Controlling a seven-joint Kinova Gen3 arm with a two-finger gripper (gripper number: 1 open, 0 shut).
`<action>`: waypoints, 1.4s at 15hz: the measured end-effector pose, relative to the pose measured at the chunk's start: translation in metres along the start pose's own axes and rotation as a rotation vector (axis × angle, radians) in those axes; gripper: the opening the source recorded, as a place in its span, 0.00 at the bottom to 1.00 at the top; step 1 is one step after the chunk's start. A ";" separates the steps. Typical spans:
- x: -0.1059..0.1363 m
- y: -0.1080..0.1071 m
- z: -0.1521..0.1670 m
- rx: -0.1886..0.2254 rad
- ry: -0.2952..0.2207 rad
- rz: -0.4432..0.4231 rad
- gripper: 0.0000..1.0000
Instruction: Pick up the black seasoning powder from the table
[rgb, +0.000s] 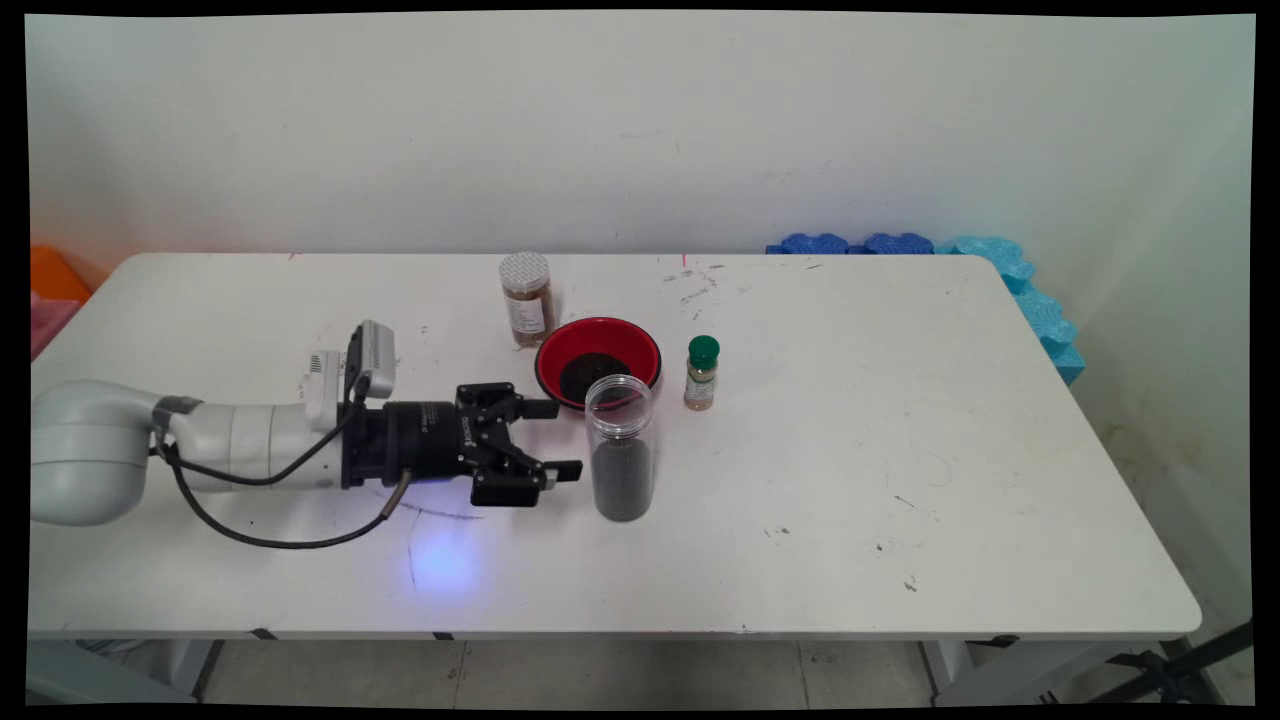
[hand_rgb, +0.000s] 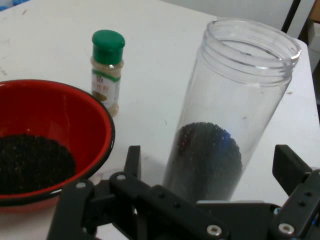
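A tall clear jar (rgb: 621, 447) (hand_rgb: 220, 120) with no lid stands upright on the white table (rgb: 900, 480), its lower part filled with dark grains. My gripper (rgb: 560, 440) (hand_rgb: 210, 175) lies low and level just left of it, open, with one finger on each side and a small gap to the jar. Right behind the jar sits a red bowl (rgb: 598, 362) (hand_rgb: 60, 120) holding a heap of the same dark grains.
A small spice bottle with a green cap (rgb: 702, 373) (hand_rgb: 106, 71) stands right of the bowl. A taller brown spice jar with a silvery lid (rgb: 526, 298) stands behind the bowl's left side. Blue foam pieces (rgb: 1010, 280) line the table's far right corner.
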 end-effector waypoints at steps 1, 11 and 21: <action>-0.001 0.000 0.002 -0.004 0.005 0.002 1.00; -0.014 0.001 0.020 -0.017 -0.008 0.019 1.00; -0.034 -0.003 0.037 -0.019 -0.062 -0.020 1.00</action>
